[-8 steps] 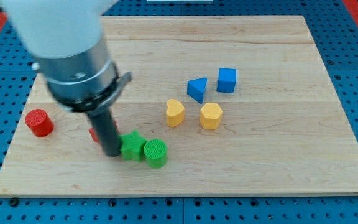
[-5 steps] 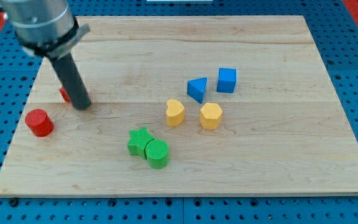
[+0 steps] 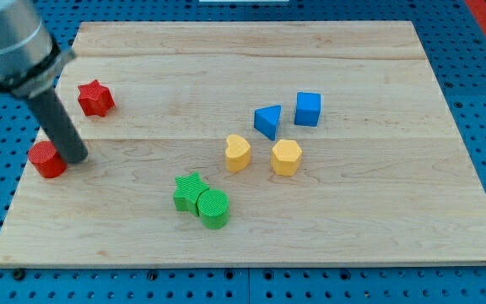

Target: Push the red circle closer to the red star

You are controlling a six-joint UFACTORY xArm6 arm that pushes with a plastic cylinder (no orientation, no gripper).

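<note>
The red circle [image 3: 46,160] lies near the board's left edge. The red star [image 3: 95,98] lies above it and a little to the right, a short gap away. My tip [image 3: 74,156] rests on the board right against the red circle's right side, below the red star. The rod rises up and to the left to the grey arm body at the view's top left corner, which hides part of the board's left edge.
A green star [image 3: 189,191] and a green circle [image 3: 213,208] touch each other at bottom centre. A yellow heart [image 3: 237,153] and a yellow hexagon [image 3: 285,157] sit mid-board. A blue triangle [image 3: 267,121] and a blue cube [image 3: 307,109] lie above them.
My tip swept from beside the green star up and left, carrying the red star to the upper left, then dropped down to the red circle's right side. The red circle shifted slightly left.
</note>
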